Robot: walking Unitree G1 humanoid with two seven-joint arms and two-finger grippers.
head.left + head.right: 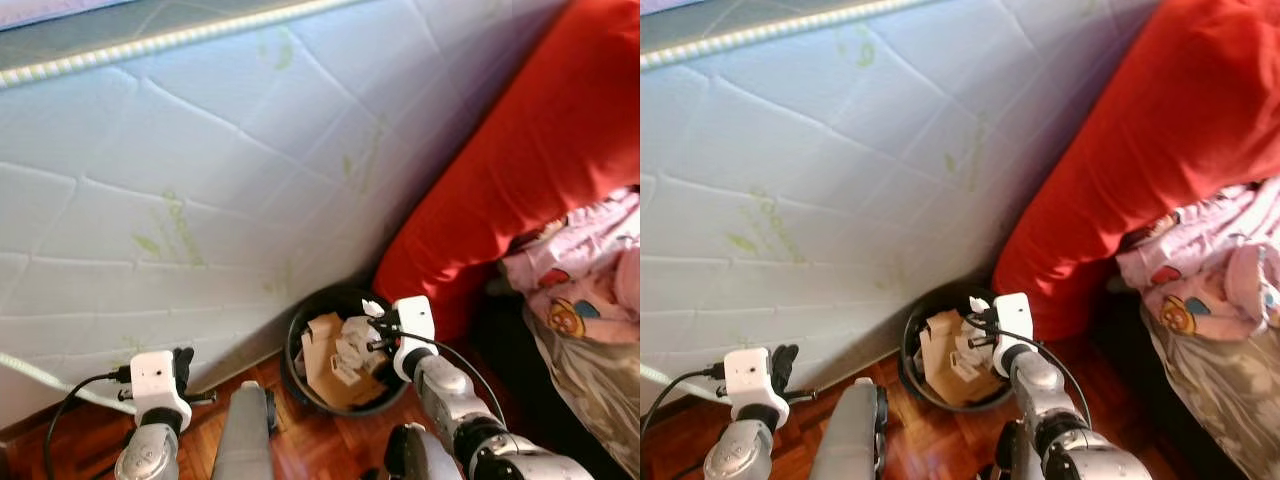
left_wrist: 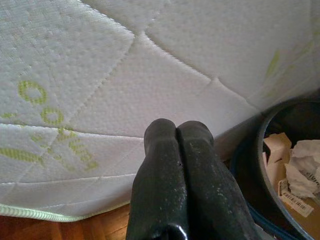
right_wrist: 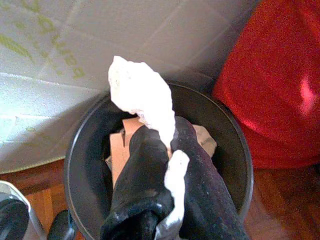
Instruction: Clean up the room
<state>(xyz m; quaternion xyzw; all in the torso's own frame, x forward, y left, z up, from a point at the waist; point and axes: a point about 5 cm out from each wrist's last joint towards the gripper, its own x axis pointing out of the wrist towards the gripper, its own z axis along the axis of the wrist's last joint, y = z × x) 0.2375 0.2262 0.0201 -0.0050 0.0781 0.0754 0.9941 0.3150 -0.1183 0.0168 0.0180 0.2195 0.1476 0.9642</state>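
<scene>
Now the right gripper (image 3: 167,150) hangs over the bin (image 3: 235,150), fingers pinching a tissue (image 3: 142,95) mid-strip: light, limp, tearable stuff that should simply drop. Left gripper (image 2: 177,135) idles, fingers pressed together.

Your right gripper (image 3: 167,145) reaches forward, fingers (image 3: 205,170) pinched together; your left gripper (image 2: 177,132) hangs low, fingers pressed closed

Mattress (image 1: 200,170): white, quilted, with green printed marks. Bin (image 3: 235,150): black, containing tan cardboard (image 1: 325,365). Tissue (image 3: 142,95): white. Cushion (image 1: 520,160): red. Fabric (image 1: 590,270): pink with cartoon print. Floor (image 1: 310,440): reddish-brown parquet. Right pincer (image 3: 167,145): black.
</scene>
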